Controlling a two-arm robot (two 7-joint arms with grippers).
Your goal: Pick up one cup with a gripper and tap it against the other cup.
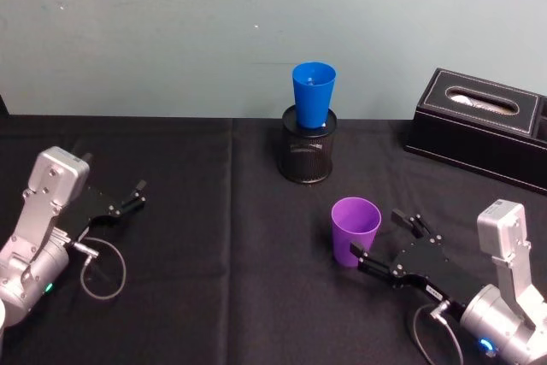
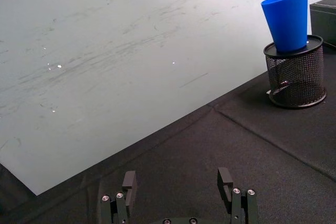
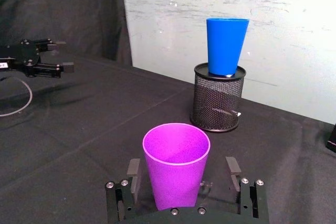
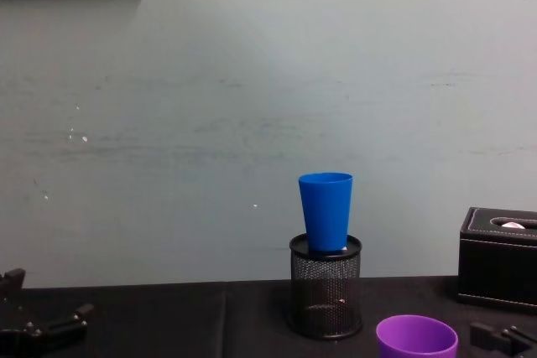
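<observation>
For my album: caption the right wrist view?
Open right gripper straddles purple cup; blue cup stands on mesh holder; left gripper parked far off.

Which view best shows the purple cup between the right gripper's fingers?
Right wrist view: the purple cup stands between the open fingers of the right gripper, gaps both sides. Head view shows it from above; chest view just its rim. Left gripper idles, far left.

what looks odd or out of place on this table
The blue cup sits upright on top of the black mesh holder, not on the table. The purple cup stands upright inside the open right claw; nothing spilled. The left claw is open at the table's left side.
</observation>
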